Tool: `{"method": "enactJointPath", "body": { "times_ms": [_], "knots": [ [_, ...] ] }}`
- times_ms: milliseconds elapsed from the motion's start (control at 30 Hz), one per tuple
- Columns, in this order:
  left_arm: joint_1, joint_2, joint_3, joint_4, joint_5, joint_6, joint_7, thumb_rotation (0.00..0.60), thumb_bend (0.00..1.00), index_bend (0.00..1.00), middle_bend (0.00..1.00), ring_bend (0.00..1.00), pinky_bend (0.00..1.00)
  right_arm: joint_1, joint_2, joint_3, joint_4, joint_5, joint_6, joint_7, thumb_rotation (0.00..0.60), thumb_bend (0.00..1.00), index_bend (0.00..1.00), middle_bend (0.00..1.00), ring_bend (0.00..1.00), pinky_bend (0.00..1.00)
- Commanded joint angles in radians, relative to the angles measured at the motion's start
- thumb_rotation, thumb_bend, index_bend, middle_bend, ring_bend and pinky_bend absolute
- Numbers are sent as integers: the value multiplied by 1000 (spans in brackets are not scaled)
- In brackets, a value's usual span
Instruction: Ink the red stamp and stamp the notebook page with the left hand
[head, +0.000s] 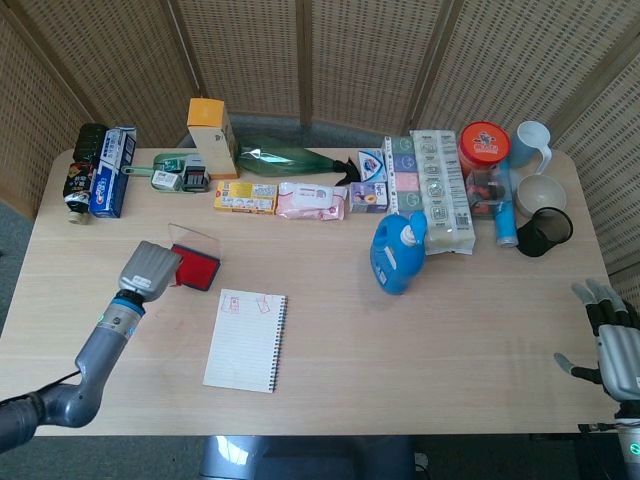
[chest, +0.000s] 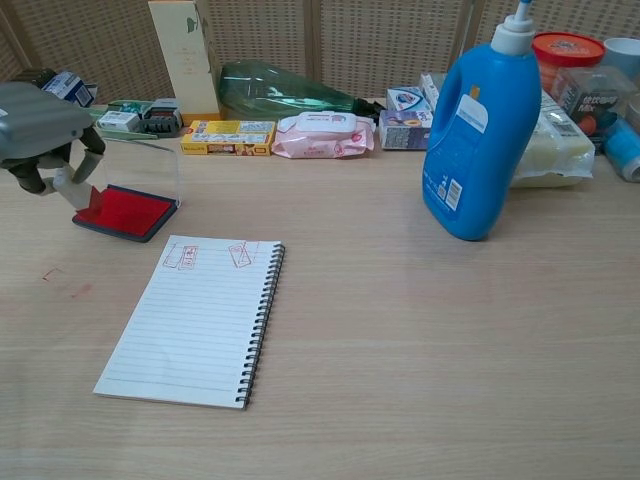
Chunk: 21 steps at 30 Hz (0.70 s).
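Head view: high, looking steeply down, whole tabletop (head: 400, 340) in frame, wicker screen behind it. Chest view: low, near the front edge, facing the screen at a shallow angle, much closer. Landmark: notebook (head: 246, 340) (chest: 195, 318). Both views share it, the ink pad (head: 196, 268) (chest: 127, 211) just beyond-left, the blue bottle (head: 397, 251) (chest: 481, 135) to its right.

Table (head: 330, 340): light wood
Near side: notebook (head: 246, 340)
Middle: ink pad, blue detergent bottle (head: 398, 252)
Far edge: row of packages
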Motion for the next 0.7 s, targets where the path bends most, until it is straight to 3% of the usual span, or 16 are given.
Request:
{"method": "enactJointPath", "body": {
  "times_ms": [33, 700],
  "knots": [
    [-39, -41, 7, 41, -59, -21, 38, 600, 375, 643, 1000, 1000, 1000, 2, 0, 1, 4, 4, -4, 3, 600, 2, 72, 34, 17, 86],
    [-107, -108, 30, 132, -147, -34, 25, 600, 375, 644, 1000, 1000, 1000, 8, -5, 1, 16, 15, -21, 1, 600, 3, 72, 34, 17, 86]
  ]
}}
